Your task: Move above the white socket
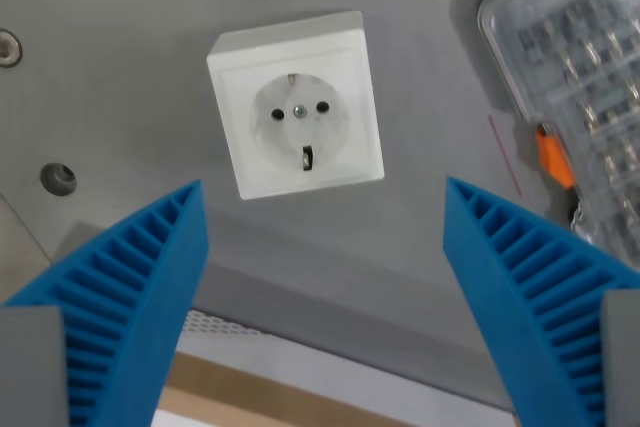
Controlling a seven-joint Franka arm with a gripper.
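Nearest: blue ribbed two-finger gripper (325,197), fingers spread wide at 7 and 5 o'clock of the wrist view, nothing pinched between them. Beyond the tips, at 12 o'clock and leaning slightly toward 11: square white plastic socket (296,104), flat on the grey metal tabletop (130,17), rotated a little anticlockwise, two pin holes and an earth pin visible on its round face. Apart from both fingers, not touched. Likely next: short advance toward 12 o'clock with a slight shift to 11 to centre over it. Room: bare surface all round the socket; at 2 to 3 o'clock a clear plastic compartment box (585,77) with an orange clip (555,159), near the right-hand finger's side. Farther at 9 to 10 o'clock: two bolt holes (57,178).
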